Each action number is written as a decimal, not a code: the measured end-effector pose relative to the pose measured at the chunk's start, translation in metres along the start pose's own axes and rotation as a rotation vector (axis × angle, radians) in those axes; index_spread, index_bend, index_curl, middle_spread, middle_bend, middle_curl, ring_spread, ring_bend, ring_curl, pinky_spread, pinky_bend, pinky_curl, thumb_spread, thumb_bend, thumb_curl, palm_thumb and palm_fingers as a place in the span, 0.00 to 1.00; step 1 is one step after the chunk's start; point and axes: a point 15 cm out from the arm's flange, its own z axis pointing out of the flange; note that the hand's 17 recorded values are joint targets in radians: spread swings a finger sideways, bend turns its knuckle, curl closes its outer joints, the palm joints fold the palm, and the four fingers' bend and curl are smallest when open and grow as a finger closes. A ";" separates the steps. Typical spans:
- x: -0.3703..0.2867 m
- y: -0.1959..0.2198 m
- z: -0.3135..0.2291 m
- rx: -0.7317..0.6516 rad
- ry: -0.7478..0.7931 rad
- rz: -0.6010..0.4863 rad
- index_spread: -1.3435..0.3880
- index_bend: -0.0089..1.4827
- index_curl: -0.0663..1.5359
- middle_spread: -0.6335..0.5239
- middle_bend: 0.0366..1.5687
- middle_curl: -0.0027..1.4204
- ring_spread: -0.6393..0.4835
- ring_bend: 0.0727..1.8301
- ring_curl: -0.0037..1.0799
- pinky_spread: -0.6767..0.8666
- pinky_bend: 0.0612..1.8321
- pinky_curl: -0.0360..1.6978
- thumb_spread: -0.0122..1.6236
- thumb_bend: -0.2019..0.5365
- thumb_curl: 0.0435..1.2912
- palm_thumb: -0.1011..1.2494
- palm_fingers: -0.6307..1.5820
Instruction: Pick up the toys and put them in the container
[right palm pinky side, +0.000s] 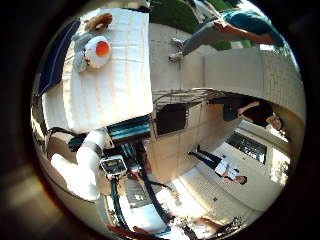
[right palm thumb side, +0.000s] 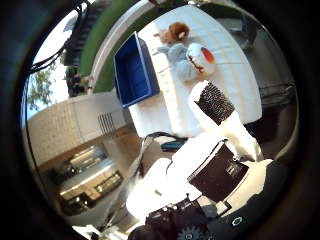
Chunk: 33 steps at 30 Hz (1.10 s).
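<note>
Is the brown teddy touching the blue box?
Apart. The thumb side palm view shows white table between the brown teddy and the blue box.

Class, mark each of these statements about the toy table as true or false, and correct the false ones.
1. The blue container has toys inside it. False: no toy shows in it; the toys lie on the table beside it.
2. The brown plush toy lies on the white table. True.
3. The hand is holding the white toy with the orange spot. False: that toy lies on the table, away from the hand.
4. The grey plush toy touches the white toy. True.
</note>
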 end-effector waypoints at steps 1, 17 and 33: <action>0.003 -0.001 -0.001 -0.004 -0.004 -0.001 0.66 0.14 0.28 0.58 0.08 0.21 0.83 0.13 0.31 0.71 0.20 0.13 0.80 0.25 0.22 0.56 0.44; 0.056 -0.083 0.045 -0.007 -0.037 -0.046 0.68 0.10 0.23 0.58 0.09 0.22 0.80 0.15 0.32 0.70 0.26 0.14 0.77 0.24 0.23 0.55 0.36; 0.008 -0.150 0.167 -0.084 -0.023 -0.241 0.68 0.11 0.20 0.58 0.09 0.23 0.79 0.17 0.32 0.69 0.27 0.15 0.72 0.24 0.24 0.55 0.34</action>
